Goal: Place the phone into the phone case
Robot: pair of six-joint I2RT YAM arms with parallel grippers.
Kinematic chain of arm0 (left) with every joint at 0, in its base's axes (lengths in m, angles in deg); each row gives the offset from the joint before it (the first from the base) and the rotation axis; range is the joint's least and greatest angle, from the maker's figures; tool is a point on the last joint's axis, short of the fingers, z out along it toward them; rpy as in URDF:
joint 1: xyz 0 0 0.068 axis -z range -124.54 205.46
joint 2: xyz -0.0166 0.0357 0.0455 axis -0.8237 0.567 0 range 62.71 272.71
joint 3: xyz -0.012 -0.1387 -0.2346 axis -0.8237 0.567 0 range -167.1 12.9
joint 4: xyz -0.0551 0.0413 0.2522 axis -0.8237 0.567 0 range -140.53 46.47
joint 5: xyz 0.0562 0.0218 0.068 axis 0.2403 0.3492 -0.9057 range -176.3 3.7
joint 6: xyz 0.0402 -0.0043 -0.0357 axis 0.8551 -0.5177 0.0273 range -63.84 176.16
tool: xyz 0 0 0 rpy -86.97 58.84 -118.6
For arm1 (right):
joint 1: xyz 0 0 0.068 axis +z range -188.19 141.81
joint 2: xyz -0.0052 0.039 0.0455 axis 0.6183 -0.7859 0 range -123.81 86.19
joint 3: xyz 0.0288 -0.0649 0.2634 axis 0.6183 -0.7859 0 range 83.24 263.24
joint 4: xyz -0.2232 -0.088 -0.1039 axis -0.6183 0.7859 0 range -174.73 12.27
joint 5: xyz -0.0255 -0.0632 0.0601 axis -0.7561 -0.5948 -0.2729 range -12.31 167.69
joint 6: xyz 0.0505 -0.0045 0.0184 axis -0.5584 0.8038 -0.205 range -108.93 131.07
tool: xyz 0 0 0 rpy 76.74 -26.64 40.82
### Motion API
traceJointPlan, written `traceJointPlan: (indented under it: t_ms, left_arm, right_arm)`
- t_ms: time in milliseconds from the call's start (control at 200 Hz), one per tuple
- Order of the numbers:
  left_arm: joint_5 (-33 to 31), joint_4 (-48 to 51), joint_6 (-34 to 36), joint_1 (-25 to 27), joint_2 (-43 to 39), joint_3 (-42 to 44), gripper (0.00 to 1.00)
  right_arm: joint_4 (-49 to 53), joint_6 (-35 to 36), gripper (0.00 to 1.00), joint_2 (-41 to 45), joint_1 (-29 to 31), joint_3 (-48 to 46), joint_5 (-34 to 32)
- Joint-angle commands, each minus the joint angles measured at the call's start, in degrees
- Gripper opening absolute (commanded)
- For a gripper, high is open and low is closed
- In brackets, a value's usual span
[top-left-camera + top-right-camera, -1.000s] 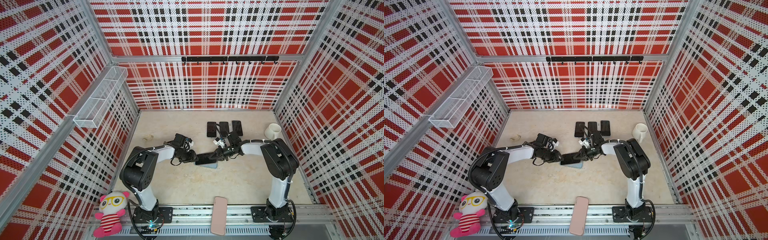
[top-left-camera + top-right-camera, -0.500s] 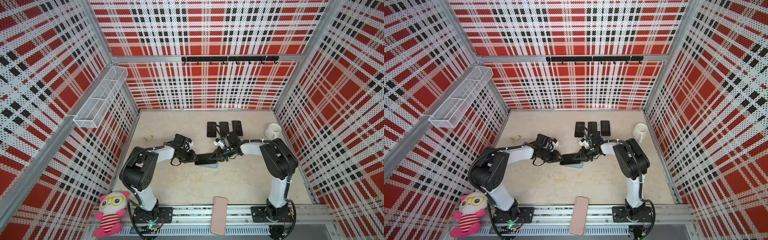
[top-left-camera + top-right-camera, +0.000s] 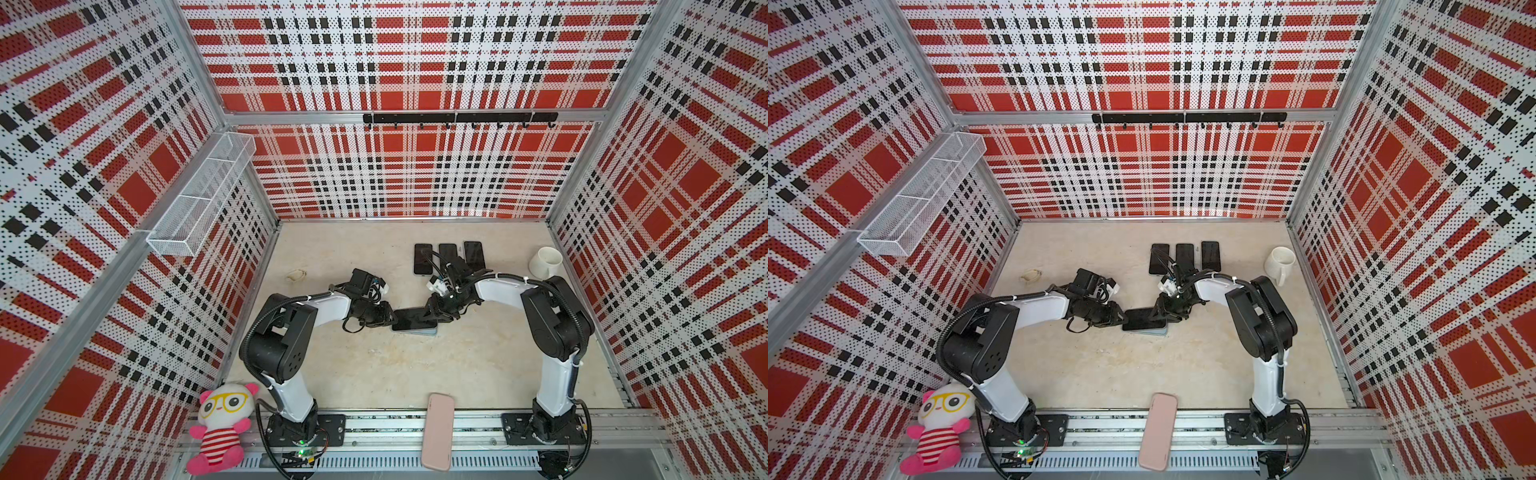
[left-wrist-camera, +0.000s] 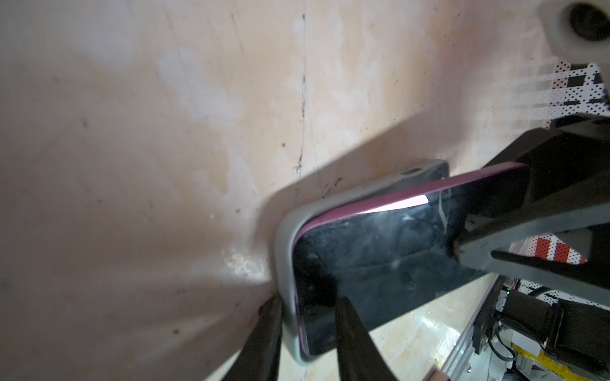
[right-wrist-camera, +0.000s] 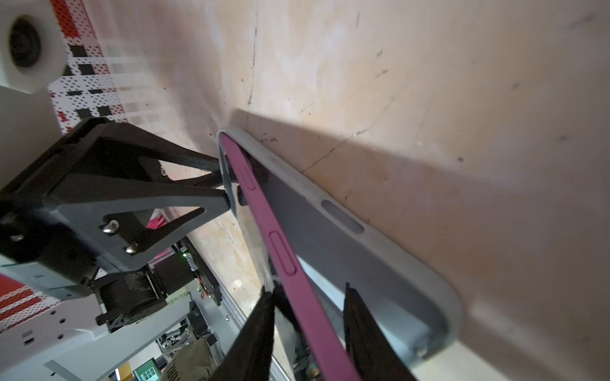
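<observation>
A black-screened phone (image 3: 413,319) with a magenta rim lies slanted in a pale grey phone case (image 3: 420,332) at mid-table, seen in both top views. In the left wrist view, my left gripper (image 4: 307,300) stands part open around one end, one finger outside the case (image 4: 285,244) and the other over the phone (image 4: 379,250) screen; there the phone sits inside the case lip. My right gripper (image 5: 308,290) stands open at the opposite end, with gaps on both sides of the magenta phone (image 5: 280,250) edge. That end is raised off the case (image 5: 363,250) floor.
Three dark phones (image 3: 449,257) lie in a row at the back, and a white mug (image 3: 545,262) stands at back right. A pink case (image 3: 436,432) rests on the front rail and a plush toy (image 3: 220,428) at front left. A wire basket (image 3: 199,203) hangs on the left wall.
My right gripper has opened around the phone's raised end. My left jaws have narrowed a little around the other end. Phone and case have barely shifted.
</observation>
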Motion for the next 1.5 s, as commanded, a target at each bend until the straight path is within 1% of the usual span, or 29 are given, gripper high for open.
traceJointPlan:
  t_ms: [0,245,336,491,621,762,777,817,967,1102,1242,1358,1363,1383,1493]
  left_arm:
    - [-1.3,2.2,0.7,0.7,-0.9,0.4,0.31]
    - [-1.7,2.3,0.8,0.7,-0.8,0.2,0.30]
    - [-1.6,2.3,0.8,0.7,-0.7,0.1,0.29]
    - [-1.2,2.3,0.8,0.7,-0.8,0.2,0.30]
    - [1.6,1.1,0.2,0.7,-0.8,0.6,0.30]
    - [3.8,0.2,-0.4,0.6,-0.7,0.9,0.30]
    - [3.9,0.1,-0.4,0.7,-0.7,0.9,0.30]
    - [3.9,0.0,-0.5,0.7,-0.8,1.1,0.29]
    - [2.2,0.3,-0.5,0.8,-1.8,1.0,0.29]
    - [-0.7,1.4,0.0,0.8,-2.6,0.7,0.28]
    - [-1.5,1.7,0.1,0.8,-2.8,0.6,0.27]
    - [-2.9,2.2,0.3,0.9,-2.9,0.4,0.26]
    - [-3.0,2.2,0.3,0.9,-2.9,0.4,0.26]
    - [-3.2,2.3,0.4,0.9,-3.0,0.4,0.26]
    - [-4.0,2.5,0.5,0.9,-3.1,0.2,0.26]
  right_arm:
    - [6.6,3.3,0.38,1.8,0.6,2.1,-6.5]
    - [11.6,4.5,0.39,2.6,1.3,5.5,-12.3]
    - [12.8,4.6,0.39,3.0,1.5,5.7,-12.9]
    - [10.9,3.0,0.39,3.1,2.3,3.9,-11.0]
    - [4.0,-0.4,0.39,2.9,2.6,0.8,-5.5]
    - [0.9,-2.6,0.40,2.7,3.1,-0.1,-4.2]
    - [0.6,-4.2,0.40,2.8,3.1,-0.1,-4.1]
    - [0.4,-4.8,0.40,2.6,3.3,0.0,-4.0]
    - [3.5,-4.8,0.43,1.3,4.0,1.8,-5.6]
    - [7.3,-3.7,0.46,0.6,4.7,3.8,-7.9]
    - [9.3,-3.5,0.49,0.6,5.1,5.0,-9.1]
    - [13.0,-3.4,0.51,0.9,5.5,7.0,-12.1]
    - [13.3,-2.1,0.51,0.9,5.5,7.2,-12.3]
    - [13.8,-1.5,0.51,0.9,5.6,7.4,-12.8]
    - [17.9,0.0,0.51,0.5,6.1,10.0,-15.6]
